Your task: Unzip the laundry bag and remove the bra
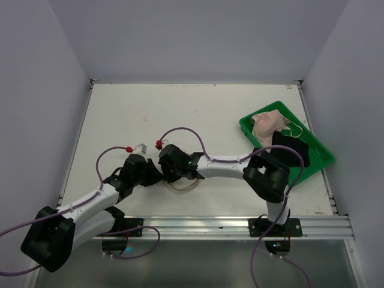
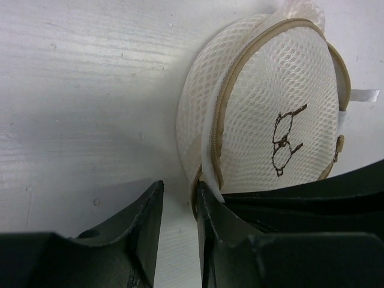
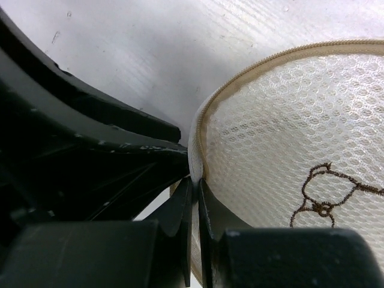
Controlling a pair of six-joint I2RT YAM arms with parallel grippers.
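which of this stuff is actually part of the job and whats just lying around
Part of the job:
- laundry bag, looks zipped shut, contents hidden, both arms' jaws at its rim

Just lying about:
- green tray
- pale pink garment in the tray
- black garment in the tray

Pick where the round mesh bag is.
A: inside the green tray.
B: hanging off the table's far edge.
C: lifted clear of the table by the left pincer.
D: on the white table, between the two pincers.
D: the bag lies on the table between the left pincer and the right pincer, which pinches its rim. The green tray sits apart, off to the right.
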